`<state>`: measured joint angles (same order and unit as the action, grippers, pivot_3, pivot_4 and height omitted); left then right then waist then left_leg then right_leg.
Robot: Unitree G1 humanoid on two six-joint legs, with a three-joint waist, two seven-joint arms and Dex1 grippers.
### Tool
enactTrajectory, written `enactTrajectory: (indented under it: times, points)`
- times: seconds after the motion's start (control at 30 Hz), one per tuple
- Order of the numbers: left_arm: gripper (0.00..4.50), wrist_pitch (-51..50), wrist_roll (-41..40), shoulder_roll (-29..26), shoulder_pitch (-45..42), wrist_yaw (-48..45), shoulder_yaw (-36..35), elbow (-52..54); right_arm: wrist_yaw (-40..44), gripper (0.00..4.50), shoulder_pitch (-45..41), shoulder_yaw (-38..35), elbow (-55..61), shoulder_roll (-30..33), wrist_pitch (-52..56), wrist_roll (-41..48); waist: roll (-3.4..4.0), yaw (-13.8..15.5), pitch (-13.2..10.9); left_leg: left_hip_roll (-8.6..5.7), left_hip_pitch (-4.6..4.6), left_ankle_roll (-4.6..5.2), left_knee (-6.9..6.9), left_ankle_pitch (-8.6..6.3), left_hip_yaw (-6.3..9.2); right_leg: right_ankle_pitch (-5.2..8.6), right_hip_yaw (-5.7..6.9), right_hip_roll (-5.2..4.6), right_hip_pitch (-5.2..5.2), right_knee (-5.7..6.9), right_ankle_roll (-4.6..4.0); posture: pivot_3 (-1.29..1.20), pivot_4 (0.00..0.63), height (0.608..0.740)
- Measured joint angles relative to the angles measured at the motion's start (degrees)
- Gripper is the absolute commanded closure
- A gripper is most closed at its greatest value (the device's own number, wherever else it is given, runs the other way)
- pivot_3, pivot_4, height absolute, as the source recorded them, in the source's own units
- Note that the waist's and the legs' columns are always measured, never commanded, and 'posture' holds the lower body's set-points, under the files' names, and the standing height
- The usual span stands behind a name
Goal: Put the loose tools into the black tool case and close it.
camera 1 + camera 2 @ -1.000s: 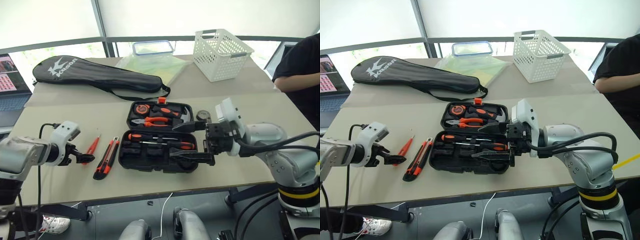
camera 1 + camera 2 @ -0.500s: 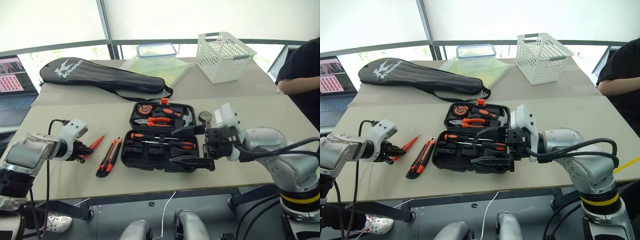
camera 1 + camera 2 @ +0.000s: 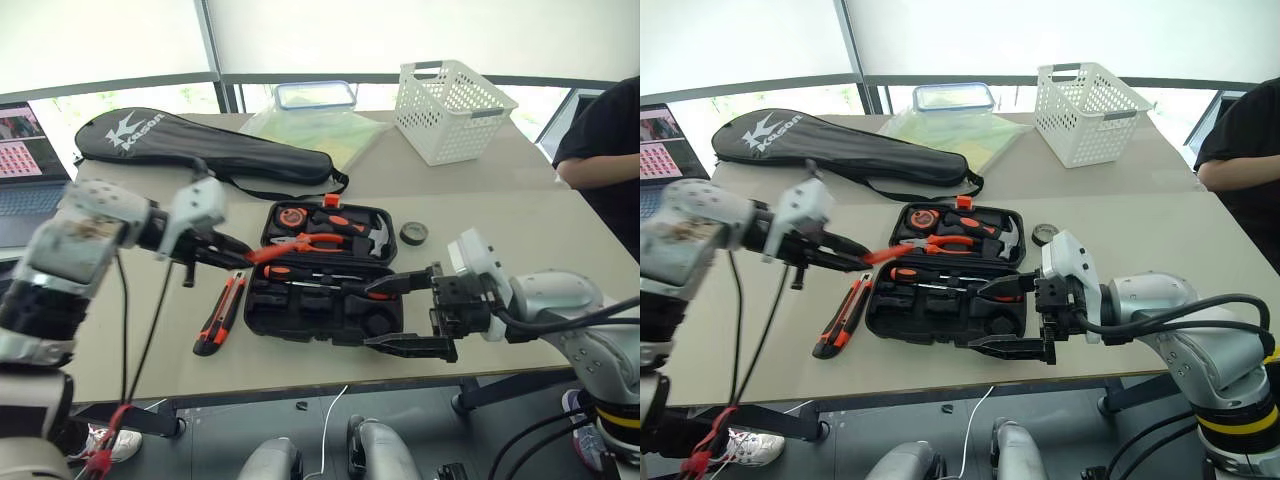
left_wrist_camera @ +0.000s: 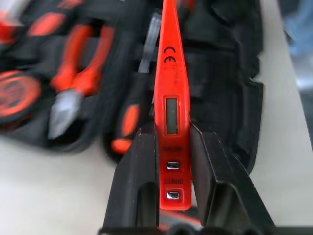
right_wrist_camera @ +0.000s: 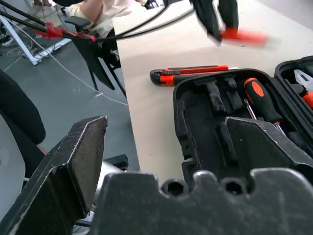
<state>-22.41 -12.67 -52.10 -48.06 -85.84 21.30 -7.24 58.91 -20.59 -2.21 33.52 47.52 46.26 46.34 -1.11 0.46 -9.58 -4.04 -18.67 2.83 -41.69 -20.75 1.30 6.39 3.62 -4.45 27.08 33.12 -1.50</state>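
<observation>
Beige table, black tool case open at centre.
Left gripper clamps the slim orange voltage tester pen above the case; utility knife lies just left of it; right gripper hangs wide open beside the case's right end.

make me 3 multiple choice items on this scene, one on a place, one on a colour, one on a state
1. Where does the utility knife lie?
A. on the table left of the black tool case
B. inside the case
C. in the white basket

2. What colour is the slim voltage tester pen in the left gripper?
A. blue
B. orange
C. white

3. How is the case?
A. shut
B. open
C. upside down

Key: 1 A, the knife lies on bare tabletop beside the case. 2 B, the left wrist view shows it orange. 3 B, the tools inside show.
</observation>
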Motion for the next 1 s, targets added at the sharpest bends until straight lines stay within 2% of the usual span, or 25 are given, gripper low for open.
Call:
enactTrajectory:
  times: [0.13, 0.23, 0.5, 0.8, 0.87, 0.9, 1.0]
  points:
    - [4.08, 6.4, 8.0, 3.8, -2.8, -1.9, 6.4, -6.9, -1.7, 0.0, 0.7, -0.6, 0.9, -0.2, 0.0, 0.4, -0.03, 0.2, 0.0, 0.05, -0.03, 0.09, -0.03, -0.03, 0.04, 0.0, -0.23, 0.07, -0.01, 0.04, -0.03, 0.0, 0.15, 0.74]
    - [4.08, 10.2, 12.0, 6.7, -4.8, -1.5, 7.2, -11.2, -2.9, 0.0, 1.2, -0.9, 1.6, -0.3, 0.0, 1.7, -0.03, 0.3, 0.0, 0.05, -0.08, 0.28, -0.11, -0.13, 0.03, 0.0, -0.2, 0.08, -0.01, 0.06, 0.01, 0.0, 0.15, 0.74]
    - [4.08, 7.0, 14.8, 12.4, -6.3, -1.1, 7.0, -13.9, -4.4, 0.0, 1.5, -1.0, 2.1, -0.1, 0.0, 2.3, -0.03, 0.3, 0.0, -0.03, -0.4, 0.57, -0.5, -0.24, 0.04, -0.2, 0.11, 0.13, 0.01, 0.0, 0.36, 0.0, 0.15, 0.74]
    - [4.08, 8.5, 17.6, 13.4, -6.3, -1.0, 7.1, -13.7, -5.6, 0.0, 1.5, -1.0, 2.1, -0.1, 0.0, 3.5, -0.02, 0.3, 0.0, -0.02, -0.36, 0.57, -0.54, -0.25, 0.05, -0.22, 0.01, 0.08, 0.01, 0.02, 0.38, 0.0, 0.15, 0.74]
    - [3.07, 8.8, 17.9, 13.4, -6.3, -1.2, 7.1, -13.5, -5.7, 0.0, 1.5, -1.0, 2.1, -0.1, 0.0, 3.5, -0.02, 0.3, 0.0, -0.02, -0.37, 0.57, -0.56, -0.25, 0.05, -0.22, 0.0, 0.08, 0.01, 0.03, 0.38, 0.0, 0.15, 0.74]
    - [2.86, 8.6, 18.0, 13.4, -6.3, -1.3, 7.1, -13.4, -5.8, 0.0, 1.5, -1.0, 2.1, -0.1, 0.0, 3.5, -0.02, 0.3, 0.0, -0.02, -0.37, 0.57, -0.55, -0.25, 0.05, -0.22, 0.01, 0.08, 0.01, 0.03, 0.38, 0.0, 0.15, 0.74]
    - [1.76, 7.5, 18.0, 13.4, -6.3, -1.9, 6.9, -12.5, -6.0, 0.0, 1.5, -1.0, 2.0, -0.1, 0.0, 3.5, -0.03, 0.2, 0.0, -0.02, -0.38, 0.57, -0.54, -0.25, 0.05, -0.22, 0.02, 0.09, 0.01, 0.02, 0.38, 0.0, 0.15, 0.74]
